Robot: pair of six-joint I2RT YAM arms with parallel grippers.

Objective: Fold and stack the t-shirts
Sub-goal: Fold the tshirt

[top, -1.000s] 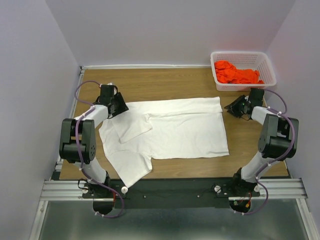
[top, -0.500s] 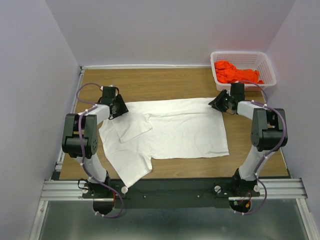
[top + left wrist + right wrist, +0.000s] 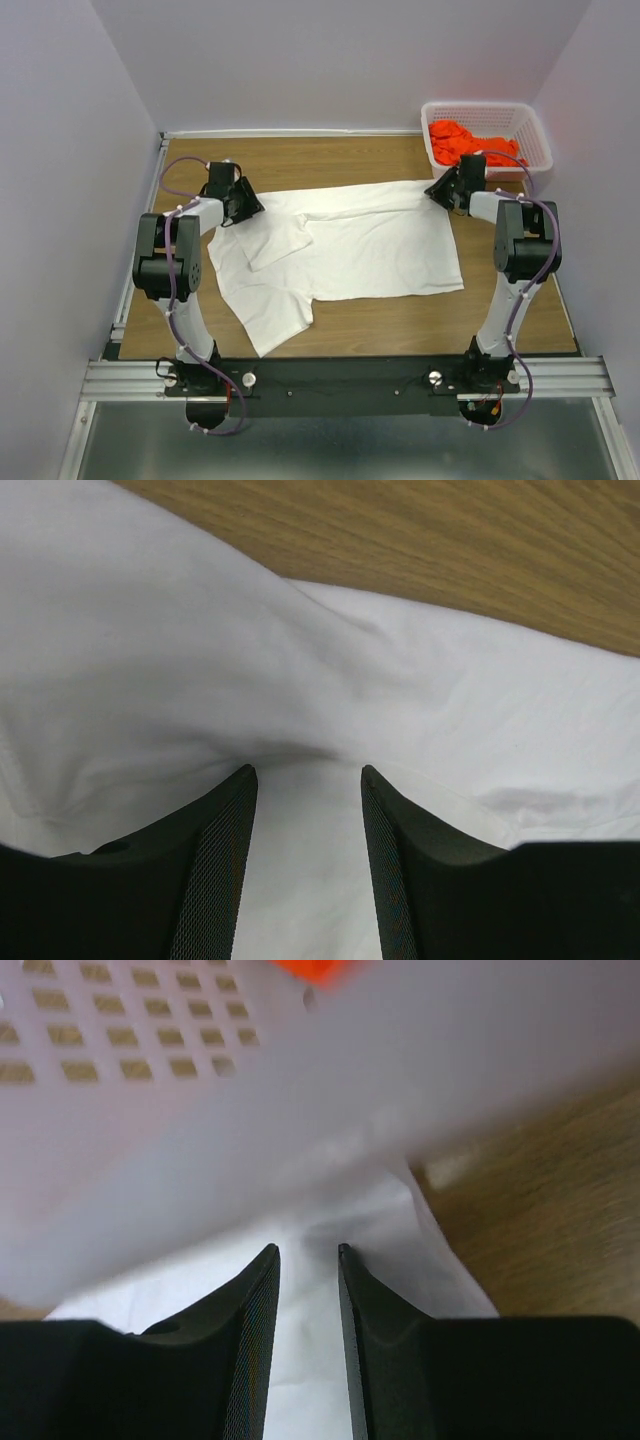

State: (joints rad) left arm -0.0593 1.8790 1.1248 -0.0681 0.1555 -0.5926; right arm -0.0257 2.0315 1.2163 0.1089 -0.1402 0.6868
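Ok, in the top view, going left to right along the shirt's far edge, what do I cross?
In order: left gripper → white t-shirt → right gripper. The basket overlaps the right gripper's span, so it is left out.

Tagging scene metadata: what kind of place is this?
Likely a lab test cell for robot laundry folding, not a home: plain walls box in a wood-top table, an aluminium mounting rail runs along its near edge, and the props are a white t-shirt and a basket holding an orange t-shirt.
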